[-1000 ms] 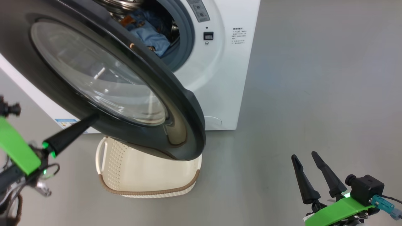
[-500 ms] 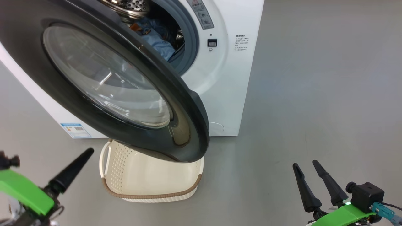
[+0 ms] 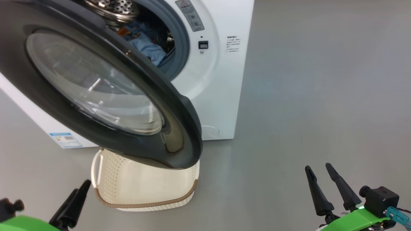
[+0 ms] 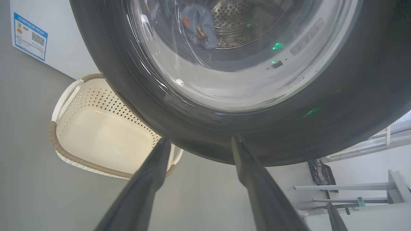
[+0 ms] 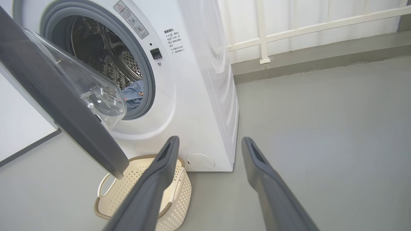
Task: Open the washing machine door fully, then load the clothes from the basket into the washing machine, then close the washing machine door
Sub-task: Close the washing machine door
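1. Left of the basket (image 3: pixel 144 204), the left gripper (image 3: pixel 81 187) has black, cone-tapered fingers, a bright green plate and a small black knob.
2. Right of the basket, the right gripper (image 3: pixel 318 166) has the same long black fingers and green plate.
3. On its side away from the basket sit a black boxy camera (image 3: pixel 380 196), a teal plug (image 3: pixel 394 213) and a thin dark cable.
4. Seen close, its fingers (image 5: pixel 154 179) are dark grey, with a shallow recess near each tip.

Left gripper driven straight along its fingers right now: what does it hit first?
Most likely the lower glossy black rim of the large round washing machine door: the open left gripper points at it in the left wrist view. The gap between them is hard to judge.
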